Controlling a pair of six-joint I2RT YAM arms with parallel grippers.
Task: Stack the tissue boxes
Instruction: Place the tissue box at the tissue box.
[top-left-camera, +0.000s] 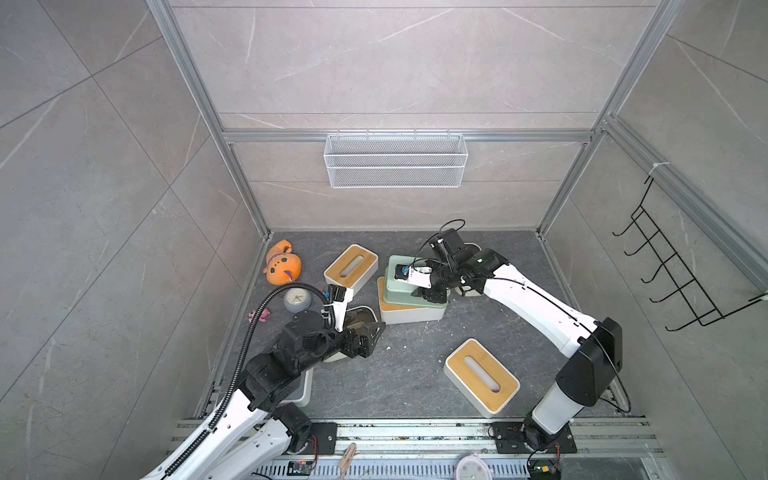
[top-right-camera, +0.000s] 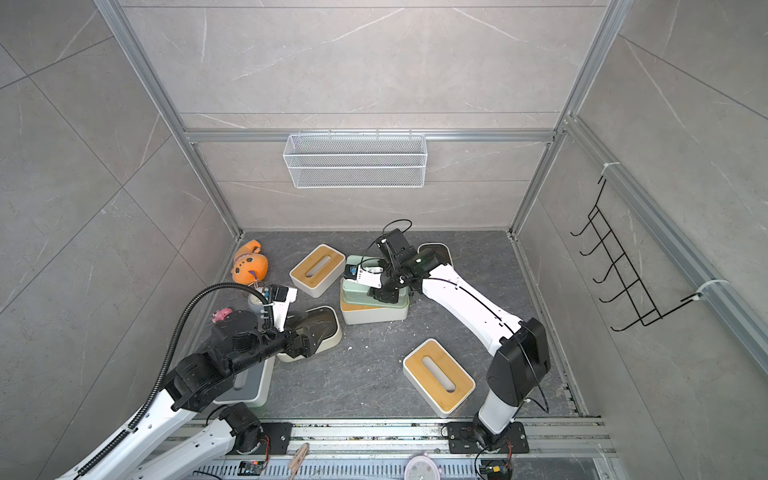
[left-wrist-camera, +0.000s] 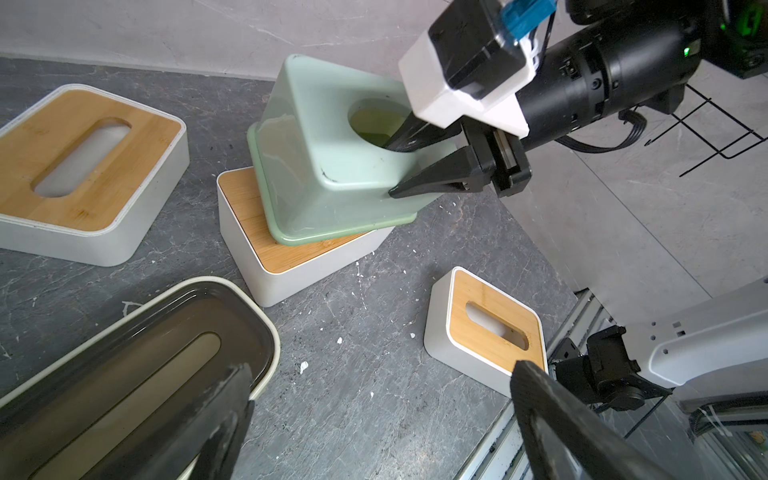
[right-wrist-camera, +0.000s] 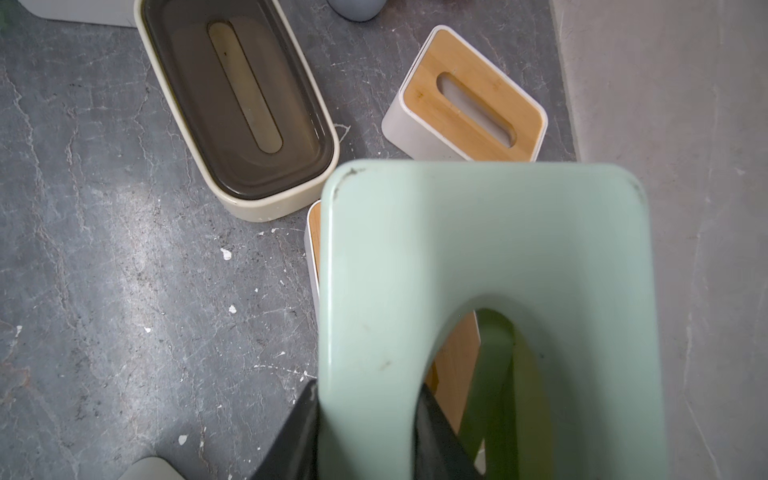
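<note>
The right end effector (left-wrist-camera: 390, 169) grips the green tissue box (left-wrist-camera: 324, 158) by its slot rim, askew on a bamboo-lidded box (left-wrist-camera: 299, 266). The left end effector (left-wrist-camera: 378, 386) hangs wide open above the brown-lidded box (left-wrist-camera: 145, 332). If let go crooked, the off-centre green box could slide off.

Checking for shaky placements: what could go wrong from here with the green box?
The pale green box looks tilted and turned askew over the bamboo-lidded box, overhanging its edge; released now, it may slide off.
The right gripper has one finger through the slot; withdrawing could drag the box along.
The open left gripper hangs well above the cream box, clear of it.
</note>
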